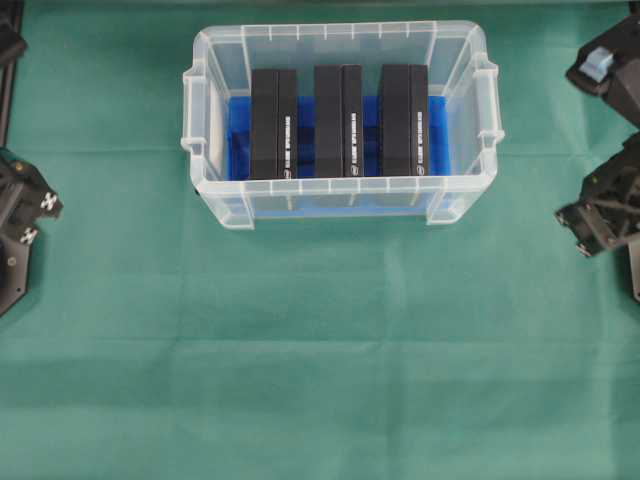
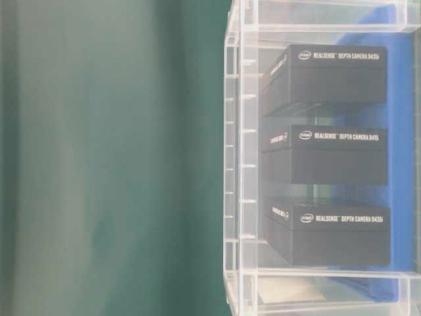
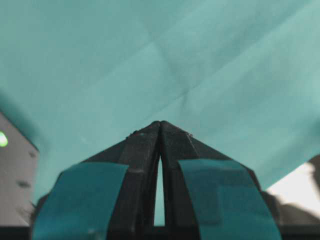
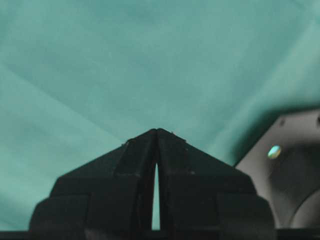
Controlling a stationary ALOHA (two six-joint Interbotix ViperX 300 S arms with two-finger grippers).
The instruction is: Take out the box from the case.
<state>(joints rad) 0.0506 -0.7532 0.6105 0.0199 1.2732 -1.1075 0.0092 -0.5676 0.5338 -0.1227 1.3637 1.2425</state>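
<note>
The case [image 1: 340,33] is a clear plastic bin standing at the back middle of the table, with a blue lining [image 1: 238,135] at its bottom. Three black boxes stand on edge inside it, side by side: left [image 1: 273,123], middle [image 1: 338,120] and right [image 1: 403,120]. The table-level view shows them through the case wall [image 2: 240,164], the nearest one printed with white lettering [image 2: 339,234]. My left gripper [image 3: 160,122] is shut with nothing in it, above the cloth. My right gripper [image 4: 157,130] is also shut and holds nothing. Both arms [image 1: 25,215] [image 1: 605,210] sit at the table's side edges, far from the case.
A green cloth [image 1: 320,360] covers the table, with creases. A grey base plate shows at the left edge of the left wrist view [image 3: 15,175] and at the right of the right wrist view [image 4: 285,165].
</note>
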